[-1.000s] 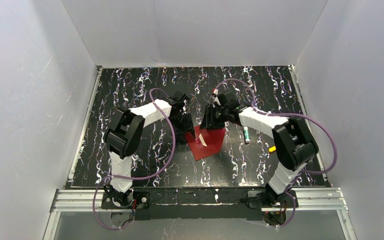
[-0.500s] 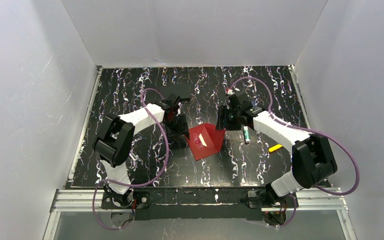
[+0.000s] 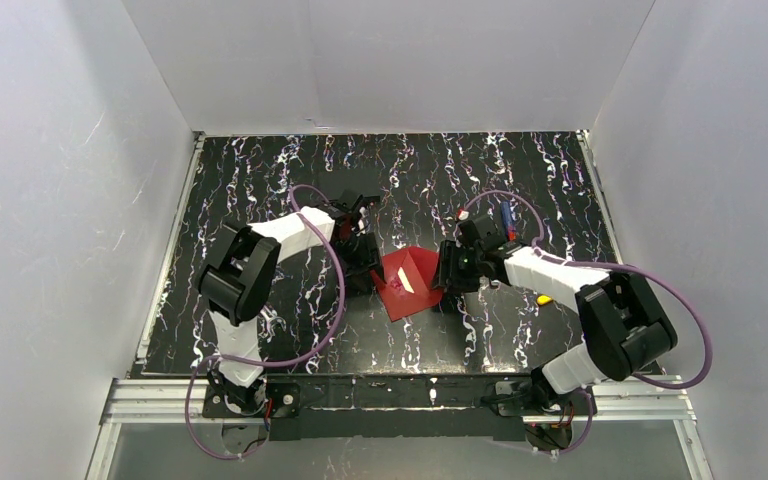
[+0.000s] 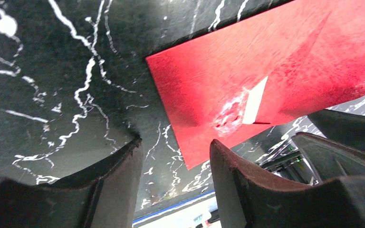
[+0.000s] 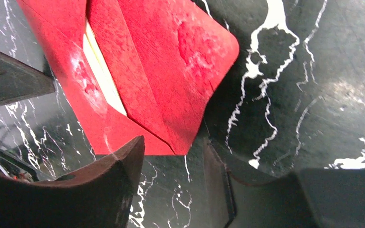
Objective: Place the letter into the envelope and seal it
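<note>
L hand (image 4: pixel 173 148) & R hand (image 5: pixel 173 142) spread, empty beside envelope (image 3: pixel 412 278); letter (image 5: pixel 102 71) sliver peeking out could block seal.

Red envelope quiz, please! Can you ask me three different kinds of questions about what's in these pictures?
1. True or false: the envelope lies between the left gripper and the right gripper.
2. What colour is the letter peeking out of the envelope? A cream, B blue, C green.
3. Fill in: both grippers are ____, holding nothing.
Key: 1 true; 2 A; 3 open.
</note>
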Action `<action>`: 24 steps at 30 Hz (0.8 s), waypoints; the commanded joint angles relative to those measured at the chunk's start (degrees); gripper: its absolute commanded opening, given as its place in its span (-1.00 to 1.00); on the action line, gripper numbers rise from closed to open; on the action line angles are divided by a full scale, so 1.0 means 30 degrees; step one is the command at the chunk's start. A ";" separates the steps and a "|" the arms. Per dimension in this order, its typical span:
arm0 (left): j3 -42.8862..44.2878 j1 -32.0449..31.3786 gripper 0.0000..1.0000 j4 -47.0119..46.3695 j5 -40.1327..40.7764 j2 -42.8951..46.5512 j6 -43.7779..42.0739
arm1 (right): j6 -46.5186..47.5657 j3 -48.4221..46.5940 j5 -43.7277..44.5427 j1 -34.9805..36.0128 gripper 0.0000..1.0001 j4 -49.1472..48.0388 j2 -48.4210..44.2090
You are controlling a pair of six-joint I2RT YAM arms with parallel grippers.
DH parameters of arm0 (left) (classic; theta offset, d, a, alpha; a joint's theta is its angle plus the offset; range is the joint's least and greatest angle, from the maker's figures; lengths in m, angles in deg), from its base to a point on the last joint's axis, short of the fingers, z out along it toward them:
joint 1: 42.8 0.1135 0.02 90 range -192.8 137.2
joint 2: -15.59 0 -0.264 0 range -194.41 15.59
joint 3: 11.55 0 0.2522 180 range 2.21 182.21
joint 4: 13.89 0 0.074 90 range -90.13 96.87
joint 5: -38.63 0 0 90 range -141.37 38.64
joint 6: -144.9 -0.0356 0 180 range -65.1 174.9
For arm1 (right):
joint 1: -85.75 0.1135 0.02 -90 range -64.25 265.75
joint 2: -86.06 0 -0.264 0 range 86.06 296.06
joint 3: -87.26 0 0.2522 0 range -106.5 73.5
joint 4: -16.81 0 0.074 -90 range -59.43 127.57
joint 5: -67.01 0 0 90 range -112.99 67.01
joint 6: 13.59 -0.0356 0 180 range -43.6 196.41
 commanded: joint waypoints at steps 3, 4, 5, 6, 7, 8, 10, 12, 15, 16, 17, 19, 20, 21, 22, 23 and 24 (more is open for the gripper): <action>0.1059 0.0036 0.03 0.0334 -0.0241 -0.1126 -0.0133 | -0.1854 0.0698 -0.0508 -0.0154 0.02 -0.4793 0.0678; 0.1275 0.0036 0.02 0.0370 -0.0268 -0.1289 -0.0226 | -0.1956 0.0702 -0.0409 -0.0168 -0.02 -0.5009 0.0746; 0.1504 0.0036 0.02 0.0408 -0.0271 -0.1475 -0.0251 | -0.2082 0.0703 -0.0367 -0.0156 -0.07 -0.5065 0.0842; 0.1811 0.0050 0.02 0.0416 -0.0271 -0.1699 -0.0367 | -0.2251 0.0681 -0.0304 -0.0161 -0.11 -0.5468 0.0950; 0.2328 0.0086 0.02 0.0479 -0.0317 -0.1932 -0.0534 | -0.2430 0.0649 -0.0244 -0.0180 -0.17 -0.5647 0.1073; 0.2844 0.0155 0.02 0.0601 -0.0332 -0.2225 -0.0680 | -0.2625 0.0659 -0.0222 -0.0157 -0.20 -0.5808 0.1220; 0.3846 0.0329 0.01 0.0956 -0.0225 -0.2769 -0.0907 | -0.3081 0.0752 -0.0206 -0.0156 -0.28 -0.6039 0.1522; 0.4657 0.0547 0.01 0.1204 -0.0183 -0.3187 -0.1085 | -0.3434 0.0771 -0.0106 -0.0154 -0.31 -0.6163 0.1689; 0.5256 0.0861 0.01 0.1350 -0.0208 -0.3578 -0.1256 | -0.3722 0.0609 0.0068 -0.0169 -0.35 -0.5980 0.1716; 0.5371 0.0941 0.01 0.1354 -0.0256 -0.3654 -0.1279 | -0.3731 0.0501 0.0150 -0.0174 -0.35 -0.5787 0.1685; 0.5418 0.1006 0.01 0.1377 -0.0255 -0.3656 -0.1274 | -0.3714 0.0348 0.0285 -0.0156 -0.33 -0.5474 0.1663; 0.5457 0.1128 0.02 0.1502 -0.0244 -0.3590 -0.1308 | -0.3448 -0.0146 0.0838 -0.0183 -0.22 -0.4198 0.1484; 0.5436 0.1161 0.02 0.1589 -0.0180 -0.3483 -0.1381 | -0.3121 -0.0418 0.1220 -0.0183 -0.13 -0.3488 0.1286; 0.5408 0.1198 0.03 0.1728 -0.0055 -0.3258 -0.1500 | -0.2846 -0.0748 0.1645 -0.0205 -0.03 -0.2704 0.1023; 0.5426 0.1228 0.05 0.1885 0.0177 -0.3043 -0.1676 | -0.2497 -0.1053 0.2127 -0.0233 0.08 -0.1998 0.0661; 0.5425 0.1236 0.06 0.2087 0.0381 -0.2730 -0.1921 | -0.2172 -0.1385 0.2734 -0.0288 0.19 -0.1129 0.0293; 0.5449 0.1262 0.09 0.2386 0.0725 -0.2380 -0.2292 | -0.1787 -0.1734 0.3347 -0.0346 0.28 -0.0321 -0.0159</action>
